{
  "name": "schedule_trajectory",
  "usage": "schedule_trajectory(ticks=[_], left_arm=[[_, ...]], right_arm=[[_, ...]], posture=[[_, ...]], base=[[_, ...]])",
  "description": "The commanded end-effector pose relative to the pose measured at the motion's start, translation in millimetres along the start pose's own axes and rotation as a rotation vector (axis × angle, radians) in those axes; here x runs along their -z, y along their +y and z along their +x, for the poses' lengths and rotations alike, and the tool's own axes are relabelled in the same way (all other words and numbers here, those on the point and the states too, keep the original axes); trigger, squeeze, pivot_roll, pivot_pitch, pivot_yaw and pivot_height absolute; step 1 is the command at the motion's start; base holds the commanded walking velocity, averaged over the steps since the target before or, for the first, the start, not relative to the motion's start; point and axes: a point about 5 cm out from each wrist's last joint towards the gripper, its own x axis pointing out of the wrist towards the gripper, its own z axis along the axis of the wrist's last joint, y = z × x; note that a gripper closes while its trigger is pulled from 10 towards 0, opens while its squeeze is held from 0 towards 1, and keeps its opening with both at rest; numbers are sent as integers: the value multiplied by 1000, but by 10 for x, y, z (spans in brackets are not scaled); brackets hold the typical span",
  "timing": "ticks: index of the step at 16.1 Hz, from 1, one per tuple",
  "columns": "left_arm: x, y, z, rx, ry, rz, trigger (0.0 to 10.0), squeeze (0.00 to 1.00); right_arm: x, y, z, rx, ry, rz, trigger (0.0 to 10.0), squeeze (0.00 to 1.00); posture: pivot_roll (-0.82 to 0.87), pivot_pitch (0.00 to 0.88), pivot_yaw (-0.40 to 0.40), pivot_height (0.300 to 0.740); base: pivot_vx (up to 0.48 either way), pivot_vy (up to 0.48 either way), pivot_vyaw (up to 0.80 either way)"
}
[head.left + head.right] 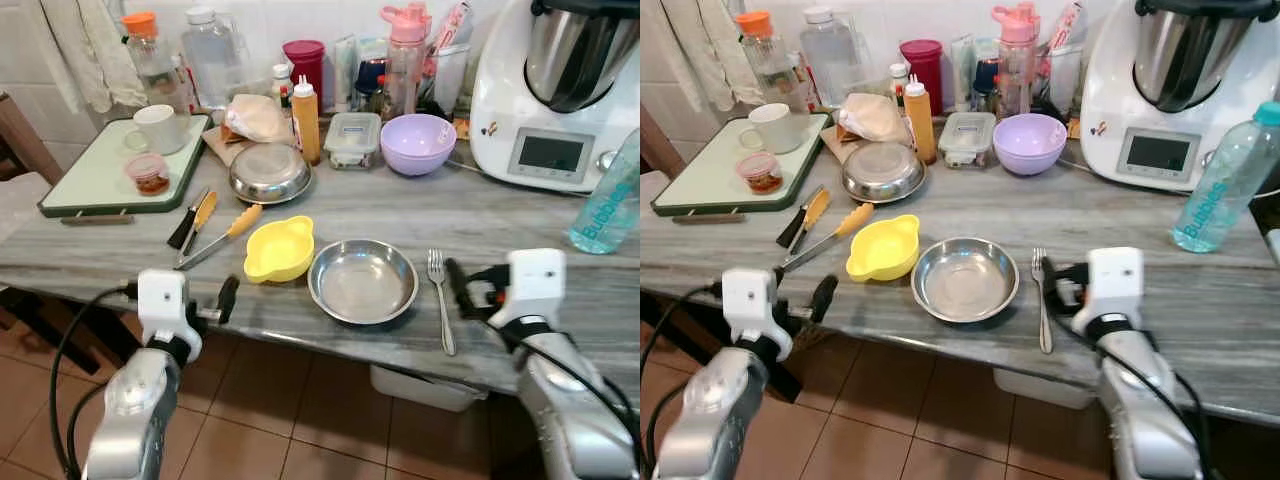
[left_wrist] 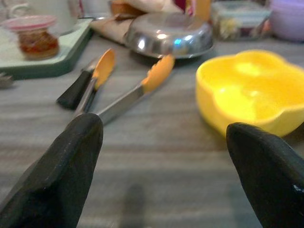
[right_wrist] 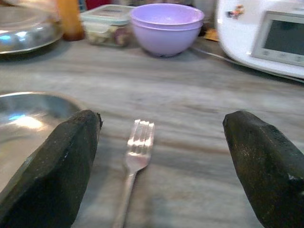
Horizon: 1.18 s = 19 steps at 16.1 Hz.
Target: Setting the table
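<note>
Steel plate lies near the counter's front edge, fork just beside it at 3 o'clock, yellow bowl at 9 o'clock. One place looks partly laid; the knife, probably, awaits at 10 o'clock. Right gripper straddles the fork, spread apart; left gripper likewise gapes, holding nothing.

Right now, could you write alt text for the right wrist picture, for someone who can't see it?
A silver fork lies on a grey counter between the right gripper's open black fingers. A steel plate sits beside it, a purple bowl farther back.
</note>
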Motion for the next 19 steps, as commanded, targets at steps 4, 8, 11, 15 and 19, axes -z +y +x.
schedule_trajectory(ticks=[4,8,11,15,19], left_arm=[[101,48,-101,-38,22,54,10000,0],[79,32,-71,-52,20,55,10000,0],[57,29,-48,-55,23,65,10000,0],[60,23,-31,-40,38,54,10000,0],[67,-5,-37,-16,55,49,10000,0]], right_arm=[[9,73,-14,-47,-1,2,10000,0],[-32,41,19,-43,-18,-3,10000,0],[-32,69,35,-48,-20,2,10000,0],[-28,97,40,-53,-25,14,10000,0],[-13,91,33,-39,-19,28,10000,0]], posture=[[-33,0,39,740],[-35,0,37,740],[-36,0,39,740],[-37,0,41,740],[-40,0,49,740]], base=[[0,0,-623],[0,0,-294],[0,0,0],[-205,0,0],[-317,0,0]])
